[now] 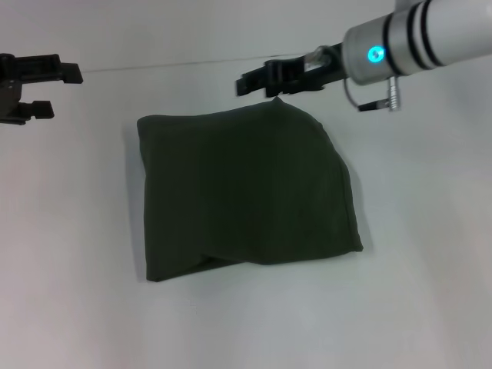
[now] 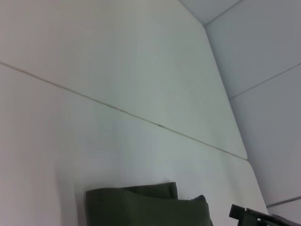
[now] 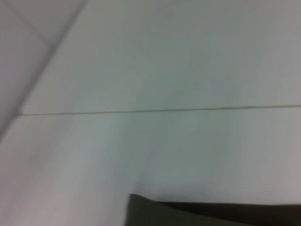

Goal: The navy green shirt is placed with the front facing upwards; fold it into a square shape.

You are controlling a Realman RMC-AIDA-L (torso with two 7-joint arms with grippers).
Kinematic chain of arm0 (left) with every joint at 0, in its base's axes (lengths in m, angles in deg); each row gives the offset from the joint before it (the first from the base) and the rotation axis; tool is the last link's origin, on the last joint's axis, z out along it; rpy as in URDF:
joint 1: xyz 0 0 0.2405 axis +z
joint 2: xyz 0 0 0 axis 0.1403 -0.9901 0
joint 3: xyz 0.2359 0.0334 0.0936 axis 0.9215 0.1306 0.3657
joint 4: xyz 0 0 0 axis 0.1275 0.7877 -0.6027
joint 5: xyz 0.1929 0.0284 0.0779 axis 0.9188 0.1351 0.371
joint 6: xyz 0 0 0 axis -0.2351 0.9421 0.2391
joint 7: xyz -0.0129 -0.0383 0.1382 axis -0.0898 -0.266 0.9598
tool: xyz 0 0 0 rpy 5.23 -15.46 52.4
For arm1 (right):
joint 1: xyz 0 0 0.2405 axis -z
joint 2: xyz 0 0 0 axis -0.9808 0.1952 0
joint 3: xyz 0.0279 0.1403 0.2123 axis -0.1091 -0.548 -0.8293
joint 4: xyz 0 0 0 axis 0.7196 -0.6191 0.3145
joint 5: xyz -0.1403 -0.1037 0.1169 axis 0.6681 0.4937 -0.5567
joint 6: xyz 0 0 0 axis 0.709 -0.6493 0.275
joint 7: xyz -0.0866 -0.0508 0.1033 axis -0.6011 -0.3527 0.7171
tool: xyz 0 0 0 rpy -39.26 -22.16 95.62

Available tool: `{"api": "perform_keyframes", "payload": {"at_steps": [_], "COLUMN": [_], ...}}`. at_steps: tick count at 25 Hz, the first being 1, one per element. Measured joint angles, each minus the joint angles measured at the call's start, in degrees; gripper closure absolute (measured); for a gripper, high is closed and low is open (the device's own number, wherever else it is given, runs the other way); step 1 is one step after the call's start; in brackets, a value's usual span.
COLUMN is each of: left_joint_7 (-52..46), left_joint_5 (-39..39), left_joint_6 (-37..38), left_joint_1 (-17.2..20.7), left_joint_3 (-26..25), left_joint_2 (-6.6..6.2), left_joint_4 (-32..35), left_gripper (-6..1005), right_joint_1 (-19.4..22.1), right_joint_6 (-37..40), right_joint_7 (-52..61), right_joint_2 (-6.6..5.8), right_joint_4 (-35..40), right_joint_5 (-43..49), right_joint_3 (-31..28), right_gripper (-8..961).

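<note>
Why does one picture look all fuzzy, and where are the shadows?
The right wrist view is the fuzzy one: the navy green shirt and the table seam look smeared. The left wrist view is sharper. In the head view, soft light leaves only a faint shadow beside the shirt, and the right arm's blue light glows.

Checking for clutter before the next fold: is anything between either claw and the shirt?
Nothing visible. The dark olive-green folded shirt lies alone on the white table; right claw hovers by its far edge, left claw off left.

even bright light, blurry wrist views
</note>
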Motion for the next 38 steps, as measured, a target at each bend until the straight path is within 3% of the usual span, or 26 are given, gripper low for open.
{"api": "perform_keyframes", "payload": {"at_steps": [9,13,18,25,31,38], "left_joint_7": [0.08,0.09,0.07,-0.09,-0.42,-0.53], "left_joint_5": [0.0,0.0,0.0,0.0,0.0,0.63], "left_joint_6": [-0.1,-0.11,-0.1,-0.19,0.33,8.42], "left_joint_1": [0.29,0.33,0.59,0.44,0.38,-1.8], "left_joint_3": [-0.07,-0.08,-0.07,-0.07,-0.06,1.57], "left_joint_2": [0.1,0.1,0.19,0.26,0.1,-3.09], "left_joint_4": [0.04,0.04,0.04,0.22,0.24,4.1], "left_gripper": [49,49,49,49,49,50], "right_joint_1": [-5.95,-5.45,-3.24,0.73,-0.66,-3.4], "right_joint_6": [-11.0,-15.36,-16.19,-7.94,2.84,14.81], "right_joint_7": [-8.5,-7.5,-2.27,2.09,1.61,1.01], "right_joint_2": [0.9,0.76,0.31,0.2,-1.5,-4.33], "right_joint_4": [-18.14,-18.03,-12.95,1.92,3.72,4.53], "right_joint_5": [-4.03,-2.91,4.67,8.79,6.9,4.06], "right_joint_3": [1.2,5.64,6.08,4.47,-0.04,-2.45], "right_gripper": [398,401,404,408,411,415]}}
